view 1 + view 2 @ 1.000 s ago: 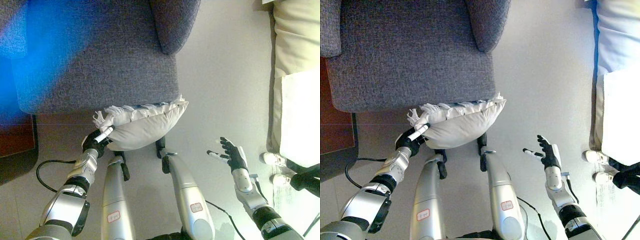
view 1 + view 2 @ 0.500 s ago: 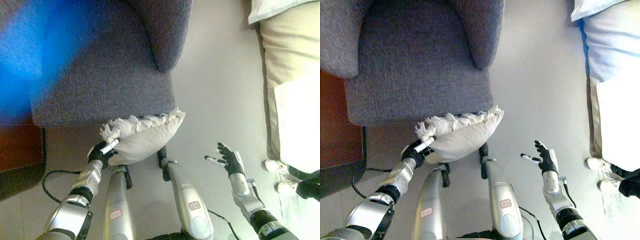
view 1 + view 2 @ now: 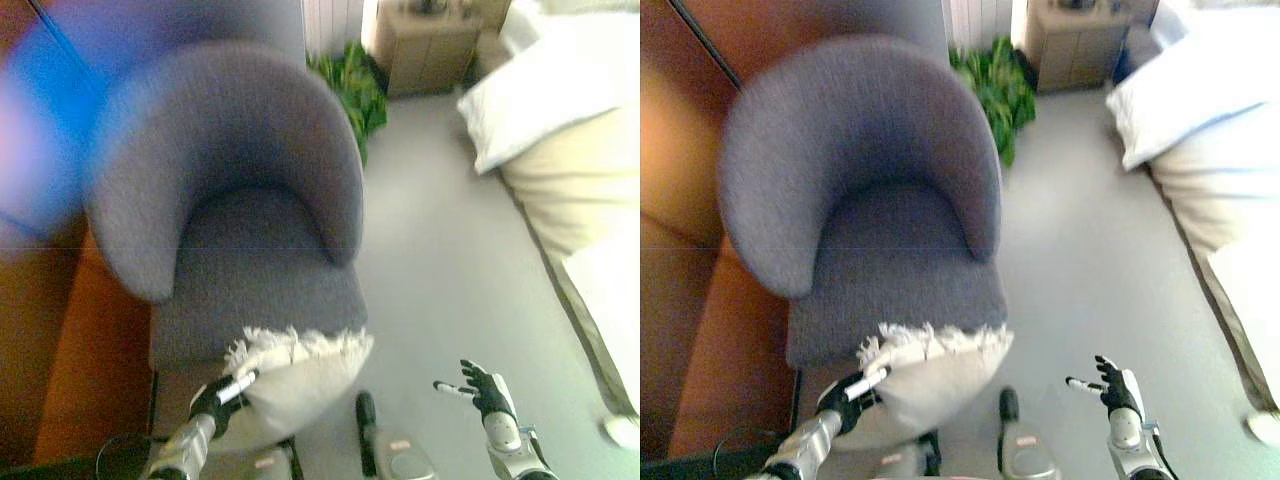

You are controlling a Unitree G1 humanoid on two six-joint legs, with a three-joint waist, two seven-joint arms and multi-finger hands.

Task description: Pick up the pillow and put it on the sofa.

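Observation:
A white pillow (image 3: 930,375) with a fringed top edge hangs just in front of the grey armchair's seat (image 3: 890,270), its fringe level with the seat's front edge. My left hand (image 3: 848,395) is shut on the pillow's left corner, low in both eye views. My right hand (image 3: 1113,390) floats over the grey floor at the lower right, fingers spread and empty. The armchair (image 3: 225,200) has a high rounded back and fills the middle left of the view.
A wooden panel (image 3: 700,300) runs along the left of the armchair. A green plant (image 3: 995,85) and a small wooden cabinet (image 3: 1075,45) stand behind the chair. A bed with a white pillow (image 3: 1200,100) lies to the right.
The camera has tilted up, so the whole armchair, plant and bed now show. Both hands sit lower in the picture. The pillow stays in my left hand by the seat's front edge.

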